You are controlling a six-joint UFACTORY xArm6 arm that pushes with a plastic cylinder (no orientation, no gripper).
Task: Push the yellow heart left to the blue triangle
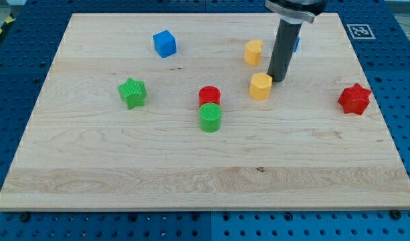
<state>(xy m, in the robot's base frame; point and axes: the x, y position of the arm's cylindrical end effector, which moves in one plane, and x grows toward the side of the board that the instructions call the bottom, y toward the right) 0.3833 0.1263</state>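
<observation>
The yellow heart (253, 51) lies at the view's upper middle of the wooden board (124, 167). A blue block (297, 43), mostly hidden behind the rod, shows just right of it; its shape cannot be made out. My tip (277, 81) rests on the board right beside a yellow hexagon (261, 86), at its upper right edge. The tip is below and to the right of the yellow heart, a short gap apart. The rod stands between the heart and the hidden blue block.
A blue cube (164, 43) sits at the upper left. A green star (132, 92) is at the left. A red cylinder (209, 95) touches a green cylinder (210, 117) in the middle. A red star (354, 99) is at the right.
</observation>
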